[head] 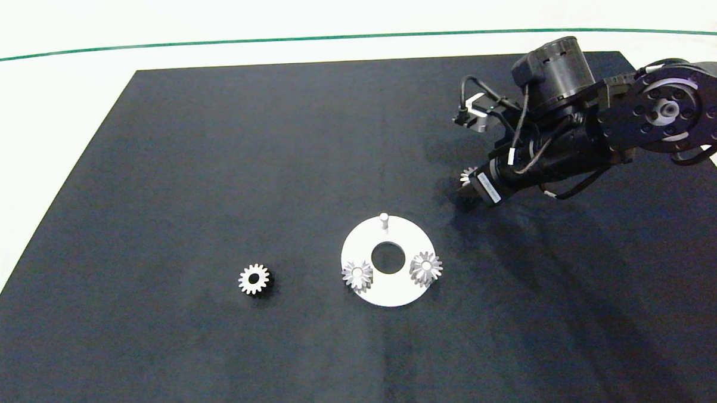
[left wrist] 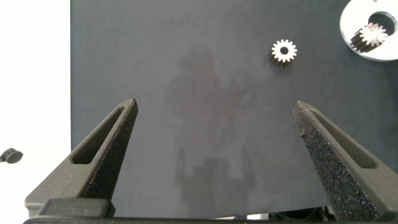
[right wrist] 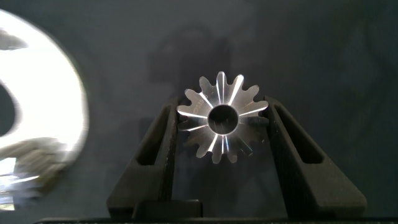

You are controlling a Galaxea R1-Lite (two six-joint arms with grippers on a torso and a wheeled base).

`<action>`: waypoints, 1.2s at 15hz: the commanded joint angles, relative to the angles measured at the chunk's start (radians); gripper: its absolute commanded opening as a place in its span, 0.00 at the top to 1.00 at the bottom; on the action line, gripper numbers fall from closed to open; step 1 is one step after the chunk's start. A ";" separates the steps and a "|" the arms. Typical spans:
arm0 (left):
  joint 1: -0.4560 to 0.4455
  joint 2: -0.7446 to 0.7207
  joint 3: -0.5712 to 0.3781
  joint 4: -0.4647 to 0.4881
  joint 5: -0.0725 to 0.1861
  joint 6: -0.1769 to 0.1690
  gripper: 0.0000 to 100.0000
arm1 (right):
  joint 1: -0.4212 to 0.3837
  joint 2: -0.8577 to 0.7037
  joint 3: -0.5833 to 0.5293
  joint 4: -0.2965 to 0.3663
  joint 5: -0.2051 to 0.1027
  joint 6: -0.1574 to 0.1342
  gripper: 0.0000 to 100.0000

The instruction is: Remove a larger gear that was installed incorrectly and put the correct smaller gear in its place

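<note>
The black mat (head: 214,171) is filling nearly the whole table, with pale tabletop (head: 44,87) showing round its far and left sides and a thin green line (head: 150,48) running across beyond it. The right arm (head: 577,134) is reaching in from the right, and its bulk is covering most of its own gripper in the head view; only a sliver of silver teeth is peeking out at its tip. The wrist view is settling it: the right gripper (right wrist: 222,121) is pinching the larger gear (right wrist: 222,117) between its two fingers, star teeth facing the camera, dark centre hole plain to see. Whether the gear is touching the mat or hanging just above it is not clear. It is sitting well apart from the white disc (head: 391,291), off to the disc's far right.

That disc is lying near the middle of the mat, with a round hole in its centre. A short white peg (head: 384,219) is standing bare at its far edge. Two pale-centred gears are sitting on it, one on the left (head: 357,275), one on the right (head: 426,268).

The smaller gear (head: 254,279) is lying flat on the mat, alone, left of the disc.

The left gripper (left wrist: 214,140) is out of the head view; its wrist camera shows its fingers spread wide over bare mat, nothing between them, the smaller gear and disc edge lying ahead.
</note>
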 commanded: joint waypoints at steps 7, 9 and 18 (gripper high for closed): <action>0.003 -0.001 0.004 0.003 0.002 0.009 0.00 | -0.053 -0.023 0.043 -0.011 0.018 -0.002 0.72; 0.003 -0.001 0.004 0.003 0.002 0.009 0.00 | -0.051 -0.023 0.055 -0.012 0.018 -0.002 0.72; 0.003 -0.001 0.004 0.003 0.002 0.009 0.00 | -0.051 -0.037 0.101 -0.043 0.013 -0.004 0.00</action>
